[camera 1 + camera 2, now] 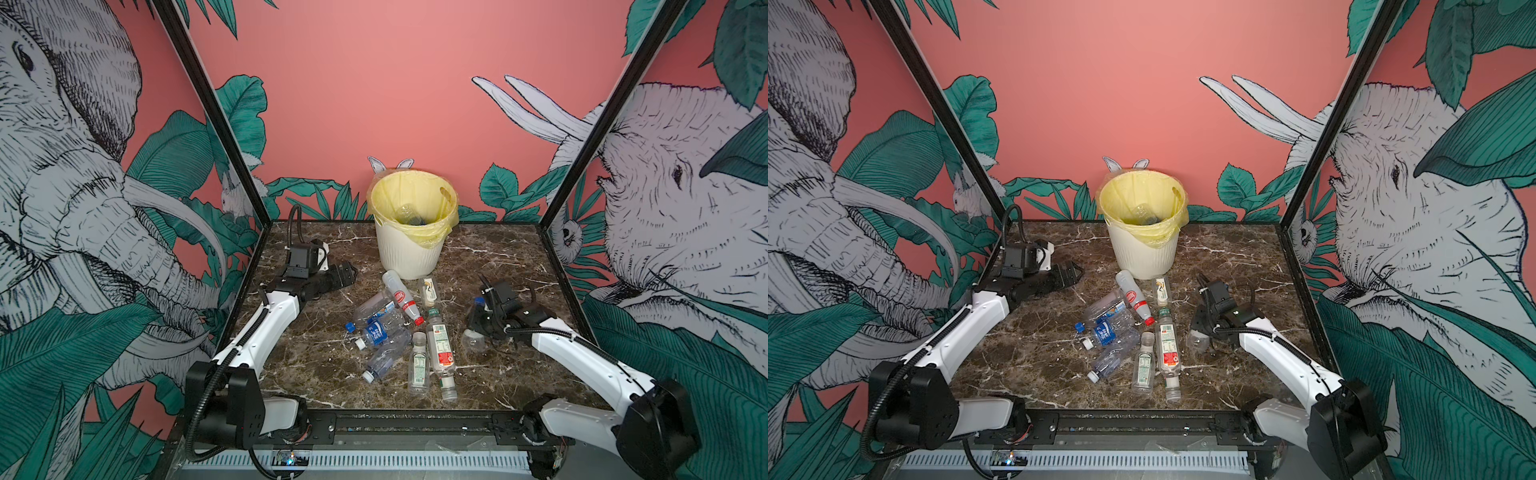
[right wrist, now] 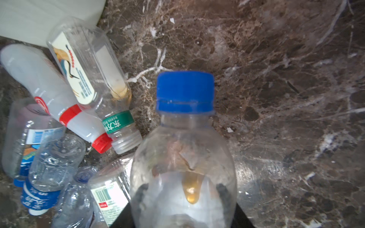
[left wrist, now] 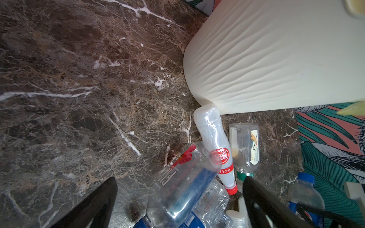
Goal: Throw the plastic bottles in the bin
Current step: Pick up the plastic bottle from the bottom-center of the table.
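Observation:
Several plastic bottles (image 1: 395, 332) lie in a heap on the marble table, seen in both top views, in front of the bin (image 1: 409, 249), a cream ribbed bin with a yellow bag. A clear bottle (image 1: 409, 214) lies inside it. My right gripper (image 1: 478, 326) is shut on a clear blue-capped bottle (image 2: 183, 154) to the right of the heap, low over the table, its cap (image 1: 479, 300) pointing toward the back. My left gripper (image 1: 347, 274) is open and holds nothing, left of the bin (image 3: 276, 59). A clear bottle (image 3: 183, 187) lies ahead of its jaws.
A white bottle with a red cap (image 1: 403, 297) leans against the bin's foot, with a square clear bottle (image 1: 429, 291) beside it. Black frame posts stand at the table's back corners. A black rail (image 1: 415, 419) runs along the front edge.

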